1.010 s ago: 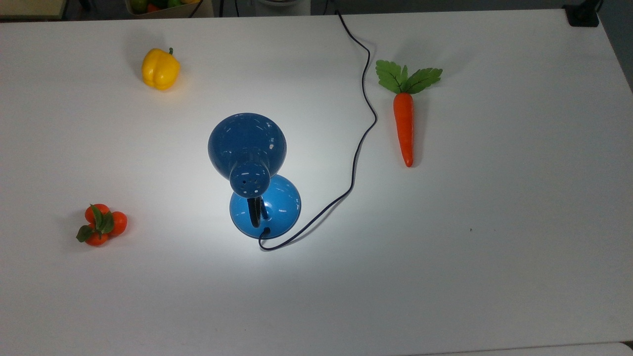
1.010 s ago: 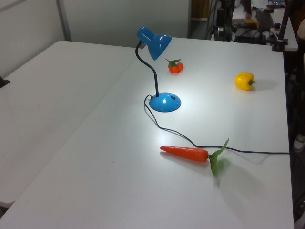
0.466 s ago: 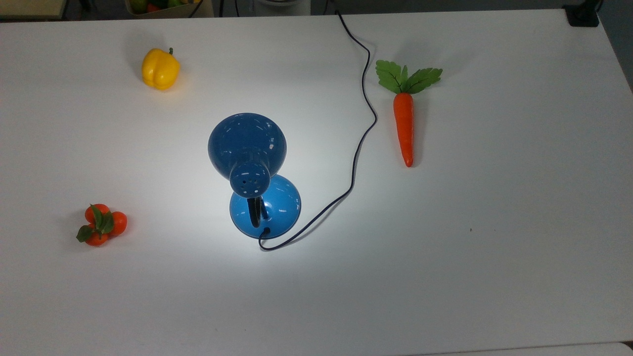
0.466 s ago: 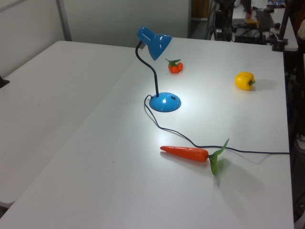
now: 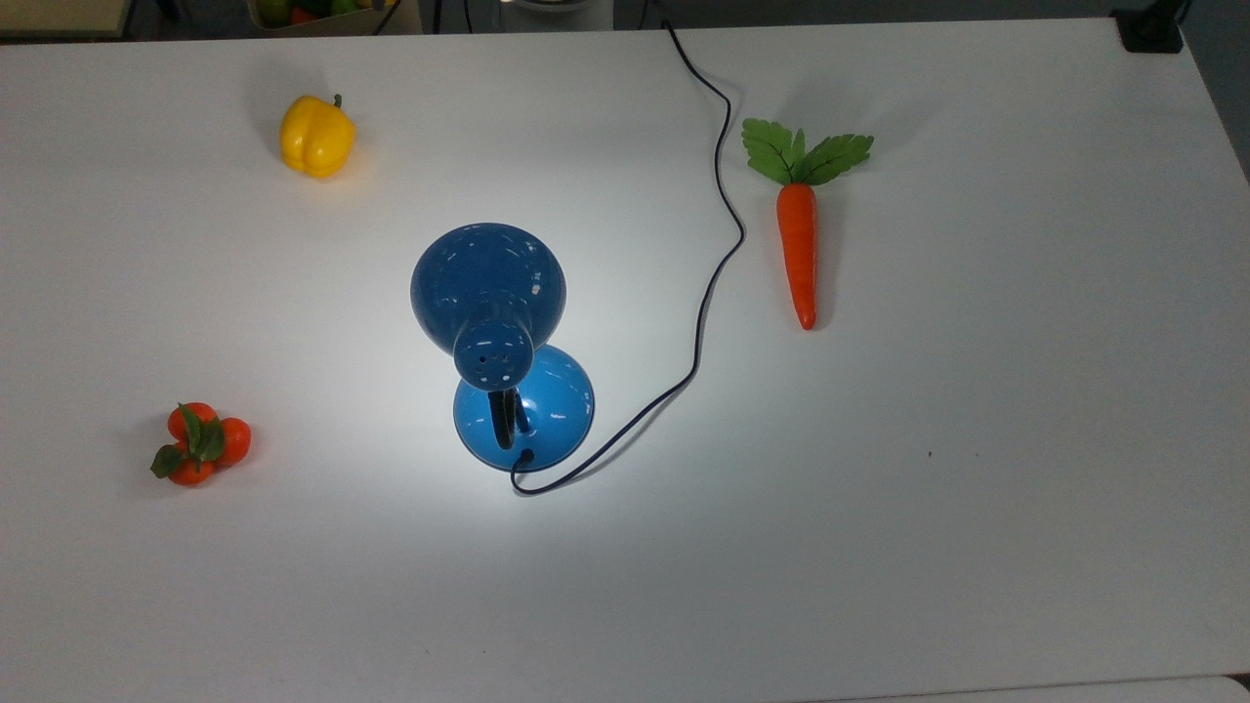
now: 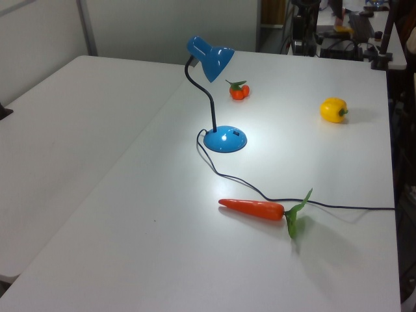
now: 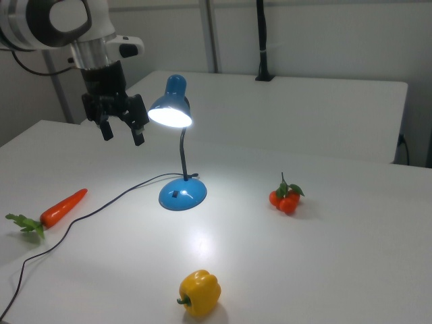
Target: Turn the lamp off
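Lamp (image 7: 177, 138) is lit mid-desk (image 5: 977, 488), so the approach step is barely begun. Pincer (image 7: 121, 128) hangs open and empty, high in the right view's left, apart from the shade. Next move probably means coming down to the dark switch on the base (image 7: 182, 194). Cord (image 5: 718, 195) trails past the carrot (image 5: 798, 244); pepper (image 5: 316, 136) and tomatoes (image 5: 200, 444) sit well clear.
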You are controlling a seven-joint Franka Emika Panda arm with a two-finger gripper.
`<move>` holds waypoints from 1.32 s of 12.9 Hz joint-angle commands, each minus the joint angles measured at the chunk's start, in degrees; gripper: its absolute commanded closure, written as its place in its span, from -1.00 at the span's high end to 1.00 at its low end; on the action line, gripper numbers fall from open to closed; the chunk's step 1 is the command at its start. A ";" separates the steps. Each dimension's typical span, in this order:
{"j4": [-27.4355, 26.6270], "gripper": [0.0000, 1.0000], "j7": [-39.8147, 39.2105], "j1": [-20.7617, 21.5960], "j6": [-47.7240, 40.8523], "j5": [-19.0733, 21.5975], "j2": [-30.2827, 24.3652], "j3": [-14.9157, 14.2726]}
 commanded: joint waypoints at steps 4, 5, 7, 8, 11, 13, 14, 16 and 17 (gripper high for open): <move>-0.37 -1.00 -2.54 0.06 2.78 1.09 -0.05 -0.19; -0.37 -1.00 -2.54 -0.03 2.78 1.09 -0.13 -0.19; -0.46 -1.00 -2.63 -0.12 2.87 1.09 -0.05 -0.19; -0.90 -1.00 -2.80 -0.20 4.00 1.09 -0.05 -0.19; -2.31 -1.00 -2.98 -0.29 6.91 1.18 0.04 -0.28; -4.84 -1.00 -2.98 -0.29 11.98 1.18 0.65 -0.28; -5.99 -1.00 -2.89 -0.21 14.53 1.18 1.18 -0.36; -9.32 -1.00 -2.89 -0.21 20.51 1.09 2.41 -0.28; -11.95 -1.00 -2.89 0.06 24.28 1.09 2.76 -0.28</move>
